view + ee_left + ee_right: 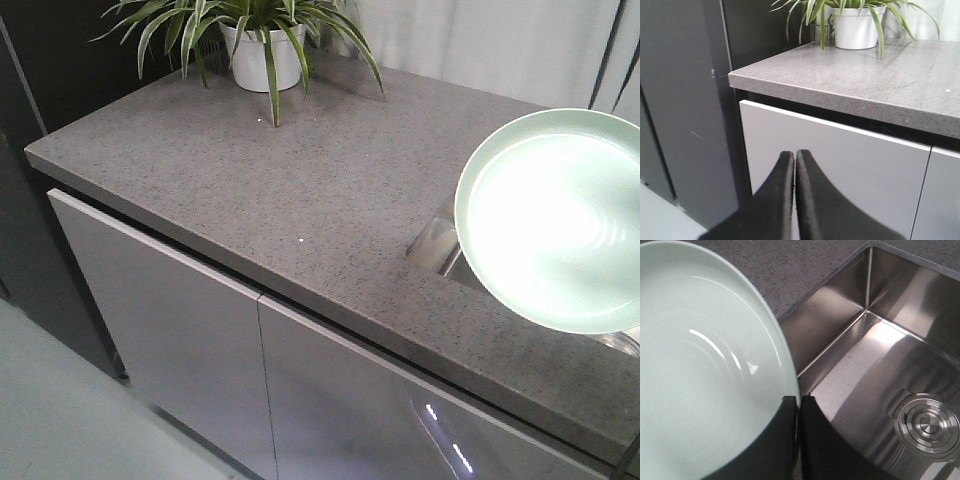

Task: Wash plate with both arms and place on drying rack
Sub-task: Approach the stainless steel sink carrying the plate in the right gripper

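We note the right gripper (798, 400) pinching the plate (700, 365) rim above the sink (865, 360); left gripper (795, 152) fingers pressed together, empty.

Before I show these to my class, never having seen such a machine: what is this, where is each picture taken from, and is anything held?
This is a two-armed robot; each arm ends in a two-fingered gripper. One camera looks from its front down at a grey countertop with a potted plant. The other two sit at the wrists. The left gripper is shut, empty, facing a cabinet door below the counter. The right gripper is shut on the rim of a pale green plate, held above a steel sink.
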